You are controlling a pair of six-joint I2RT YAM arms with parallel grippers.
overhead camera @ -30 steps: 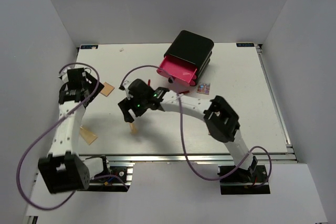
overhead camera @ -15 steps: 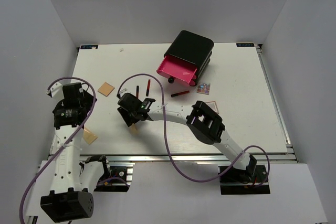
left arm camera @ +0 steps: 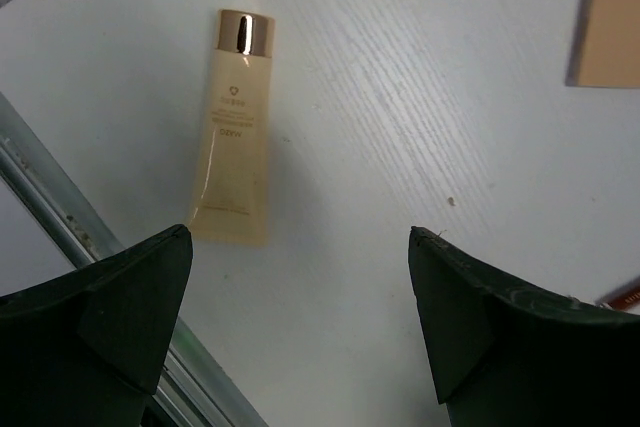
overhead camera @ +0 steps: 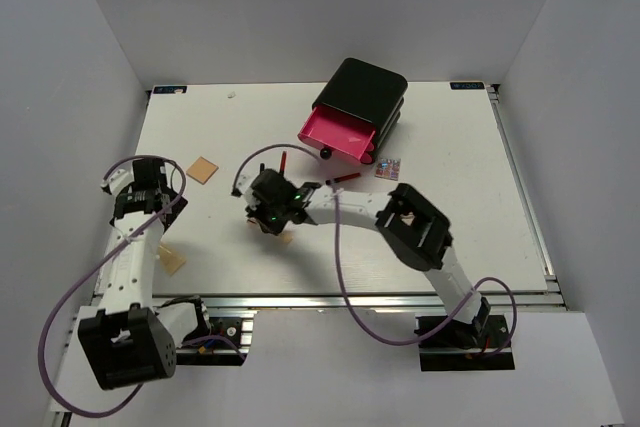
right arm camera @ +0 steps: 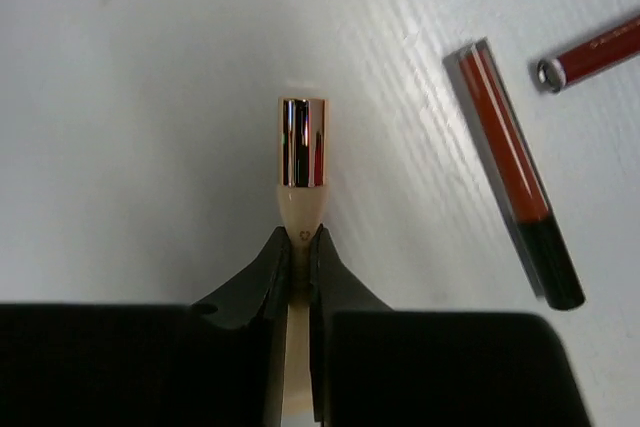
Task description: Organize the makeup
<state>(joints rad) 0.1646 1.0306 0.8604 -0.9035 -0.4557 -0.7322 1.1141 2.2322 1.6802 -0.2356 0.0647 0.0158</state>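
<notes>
Barely begun: right fingers [right arm camera: 255,287] pinch a tube [right arm camera: 302,172], left fingers [left arm camera: 110,307] gape by another tube [left arm camera: 235,132], sticks [right arm camera: 510,172] and palettes [overhead camera: 203,169] litter the desk [overhead camera: 460,227].

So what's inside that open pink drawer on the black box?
From above, only the bare pink floor of the pink drawer shows, with nothing visible lying in it. Its rear part sits under the black box, so anything back there is hidden.

Left end effector [left arm camera: 300,237] gapes wide; right end effector [right arm camera: 300,242] pinches nearly closed.
</notes>
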